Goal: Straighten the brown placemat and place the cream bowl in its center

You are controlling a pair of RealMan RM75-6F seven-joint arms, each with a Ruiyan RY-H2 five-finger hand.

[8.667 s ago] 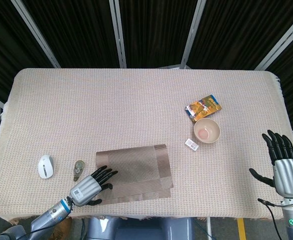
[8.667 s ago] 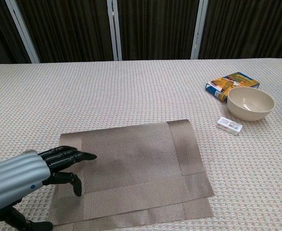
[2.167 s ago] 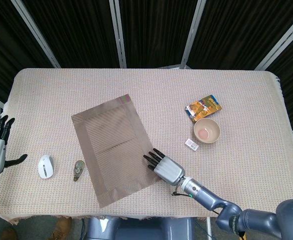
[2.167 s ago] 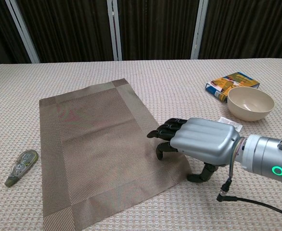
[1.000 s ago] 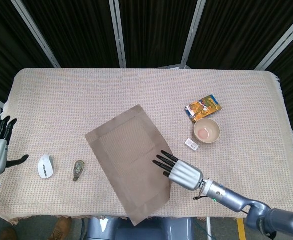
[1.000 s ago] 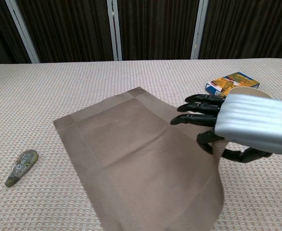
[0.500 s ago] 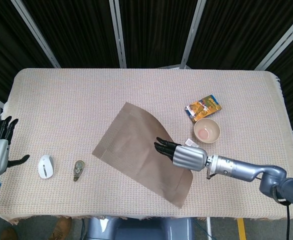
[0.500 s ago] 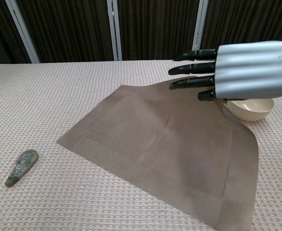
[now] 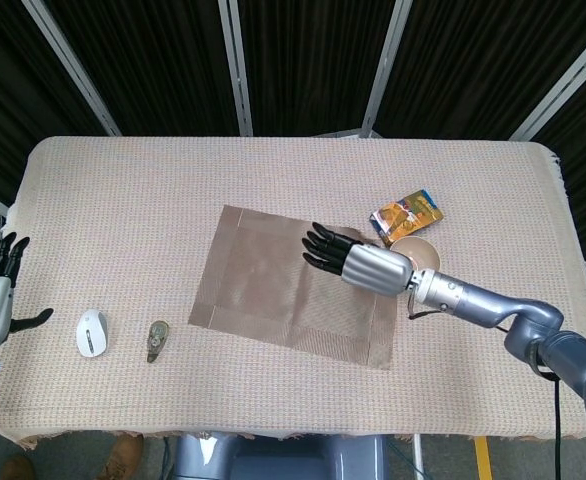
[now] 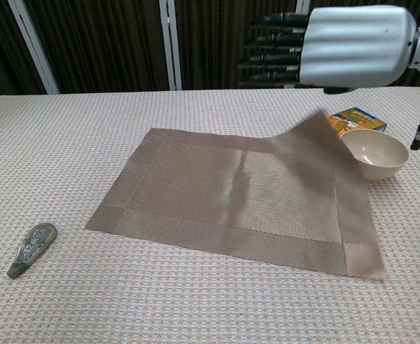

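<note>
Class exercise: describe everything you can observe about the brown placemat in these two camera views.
The brown placemat is a rectangular woven mat with a plainer band framing its centre. It lies skewed on the cream tablecloth, mostly flat, but its far right corner is lifted, close to the cream bowl. The right robot hand hovers above that corner with fingers extended; whether it touches the mat is unclear.

table (image 9: 123,190): beige woven cloth over the whole top, fringed along the edges
mouse (image 9: 91,333): white, near the front-left edge, lying flat
tape dispenser (image 9: 157,340): small, olive-green, just right of the mouse and apart from it; also in the chest view at lower left (image 10: 31,248), probably correction tape, too small to be sure
packet (image 9: 407,214): orange and yellow with blue trim, right of centre, lying flat; print unreadable
backdrop (image 9: 303,60): dark pleated curtain behind the table
frame bars (image 9: 235,65): grey, slanting across the curtain
</note>
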